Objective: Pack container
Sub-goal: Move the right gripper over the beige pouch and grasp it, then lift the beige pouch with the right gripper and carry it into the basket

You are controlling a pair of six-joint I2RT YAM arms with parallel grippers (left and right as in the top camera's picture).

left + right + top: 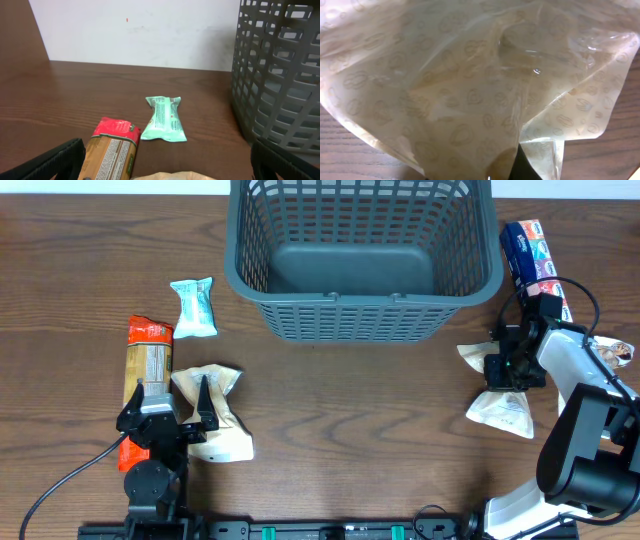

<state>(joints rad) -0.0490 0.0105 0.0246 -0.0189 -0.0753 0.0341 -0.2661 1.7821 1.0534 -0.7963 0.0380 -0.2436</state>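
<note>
The dark grey slotted basket (365, 305) stands at the back centre with nothing inside; its wall shows in the left wrist view (280, 75). My left gripper (172, 402) is open, raised well over the table, above a beige packet (225, 435) that also shows in the left wrist view (175, 176). My right gripper (505, 370) is shut on a translucent beige printed packet (500, 410) right of the basket. That packet (470, 90) fills the right wrist view, and only one dark finger (522, 167) shows.
A mint-green packet (193, 307) (164, 119) lies left of the basket. A red and tan packet (148, 355) (112, 150) lies beside my left gripper. A blue packet (530, 252) and another packet (615, 350) lie at the far right.
</note>
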